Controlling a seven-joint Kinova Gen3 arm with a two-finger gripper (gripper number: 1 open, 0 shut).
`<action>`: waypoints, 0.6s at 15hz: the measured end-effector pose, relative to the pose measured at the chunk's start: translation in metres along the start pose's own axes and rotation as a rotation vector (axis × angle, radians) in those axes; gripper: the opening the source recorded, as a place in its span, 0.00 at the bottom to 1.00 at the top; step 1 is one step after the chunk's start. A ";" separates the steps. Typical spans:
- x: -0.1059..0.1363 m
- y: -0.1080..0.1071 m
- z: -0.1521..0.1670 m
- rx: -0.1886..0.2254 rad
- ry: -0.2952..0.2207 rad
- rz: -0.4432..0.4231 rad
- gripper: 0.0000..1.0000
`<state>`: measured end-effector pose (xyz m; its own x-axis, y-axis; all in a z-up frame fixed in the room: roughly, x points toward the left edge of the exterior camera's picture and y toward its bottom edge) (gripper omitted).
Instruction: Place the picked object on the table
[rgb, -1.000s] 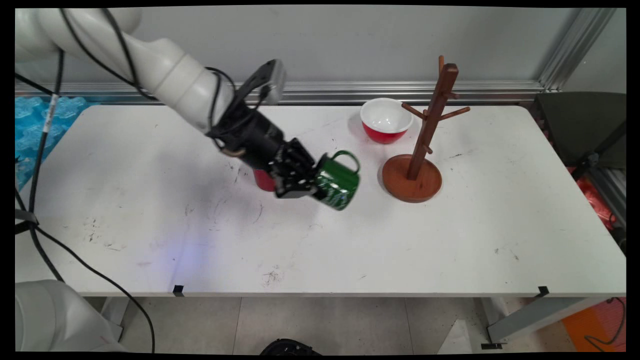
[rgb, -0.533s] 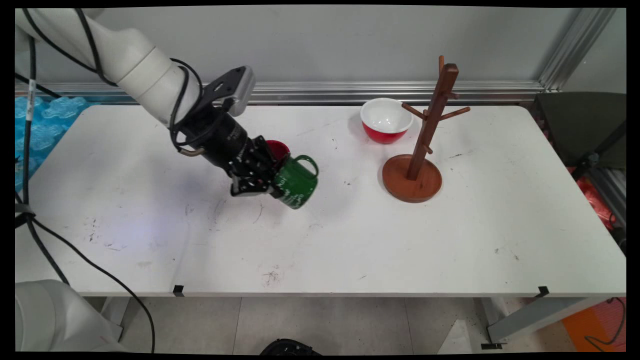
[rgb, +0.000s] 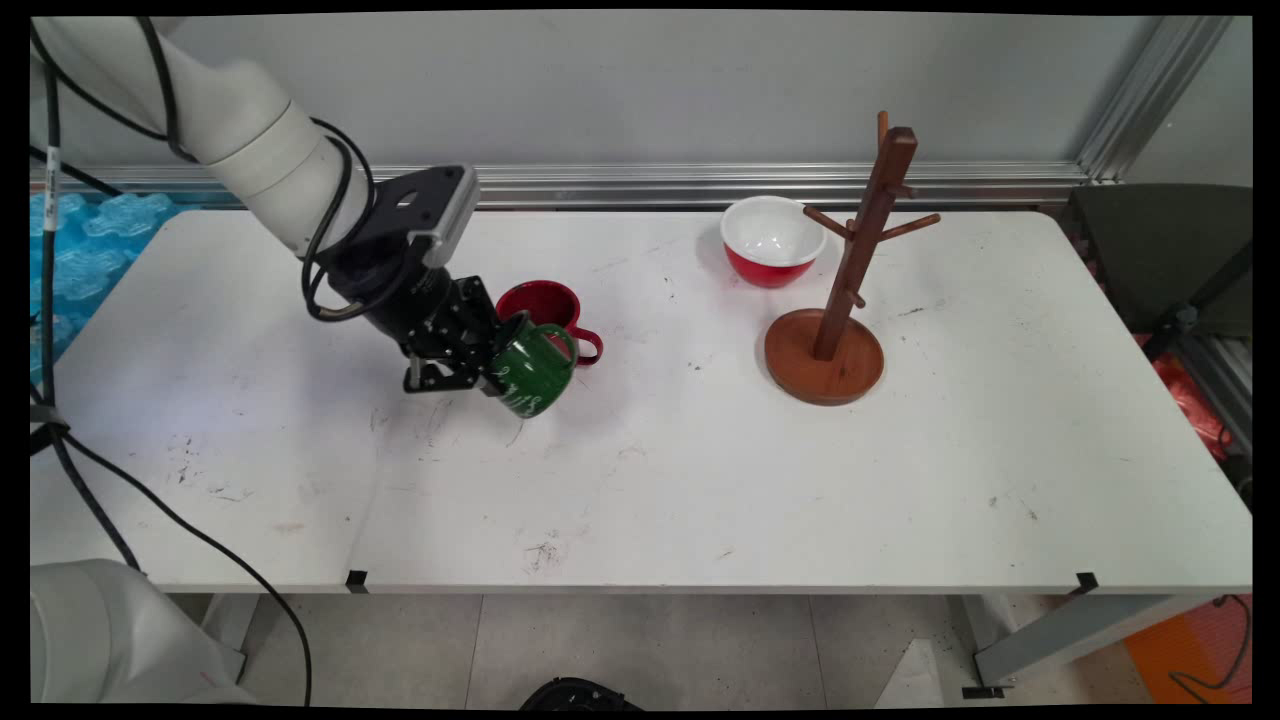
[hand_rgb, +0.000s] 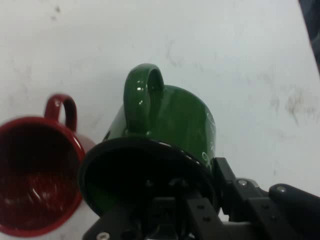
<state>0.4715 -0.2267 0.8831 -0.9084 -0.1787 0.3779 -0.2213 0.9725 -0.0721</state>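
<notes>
Gripper (rgb: 487, 368) pinches the green mug (rgb: 532, 370) by its rim, tilted, low over the table (rgb: 700, 480), just beside the red mug (rgb: 545, 305)

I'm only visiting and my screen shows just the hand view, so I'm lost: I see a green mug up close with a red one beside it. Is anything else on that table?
Observer: Yes, a red bowl with a white inside stands near the far edge.
Operator: Anything beside the bowl?
Observer: A wooden mug tree on a round base, with nothing hanging on its pegs.
Operator: And is the green mug standing up?
Observer: No, the gripper holds it tilted, its mouth toward the arm, in front of the red mug.
</notes>
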 end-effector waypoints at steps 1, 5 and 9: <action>-0.002 0.002 0.003 0.002 -0.023 0.015 0.00; -0.006 0.008 0.014 0.011 -0.084 0.049 0.00; -0.005 0.012 0.027 0.021 -0.130 0.069 0.00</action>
<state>0.4642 -0.2176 0.8553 -0.9597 -0.1302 0.2491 -0.1624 0.9802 -0.1133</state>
